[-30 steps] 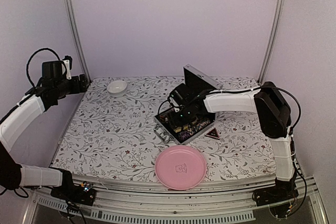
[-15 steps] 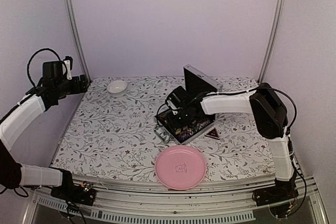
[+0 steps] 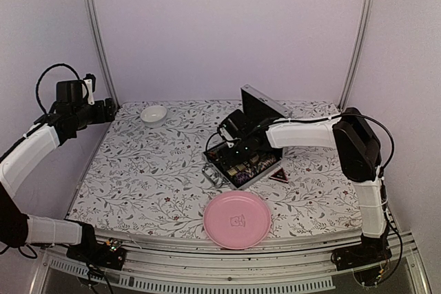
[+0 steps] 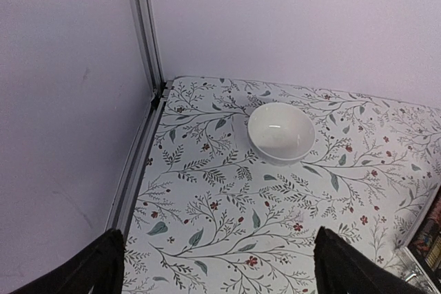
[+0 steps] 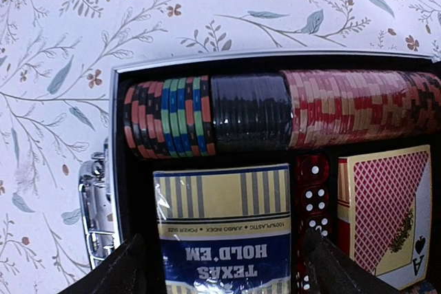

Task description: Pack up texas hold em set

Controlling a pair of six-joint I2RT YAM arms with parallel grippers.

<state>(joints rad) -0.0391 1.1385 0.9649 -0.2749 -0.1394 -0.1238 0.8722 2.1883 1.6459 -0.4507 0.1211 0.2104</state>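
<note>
Top view: the case (image 3: pixel 241 164) lies open right of the table's (image 3: pixel 138 170) middle, with its lid (image 3: pixel 260 107) standing up along the far-right side. The right gripper (image 3: pixel 234 145) hangs directly over the tray's far-left part. The left gripper (image 3: pixel 107 109) is well apart at the far left, near the bowl (image 3: pixel 154 113). The plate (image 3: pixel 237 219) sits on the near side of the case. A dark piece (image 3: pixel 279 175) lies just right of the case; I cannot tell what it is.

Left wrist view: the fingers (image 4: pixel 96 270) stand wide apart with nothing between them, and the bowl is ahead.

Right wrist view: the fingers (image 5: pixel 127 270) are apart, 1 on each side of the deck (image 5: pixel 224 218), which lies in its slot and looks unclamped. Chips (image 5: pixel 275 111) fill the row beyond it. Dice (image 5: pixel 311 191) and a 2nd deck (image 5: pixel 382 204) lie to its right.

Packing looks nearly done. Closing the case would suit the right arm, with the lid swinging near-left over the tray.
</note>
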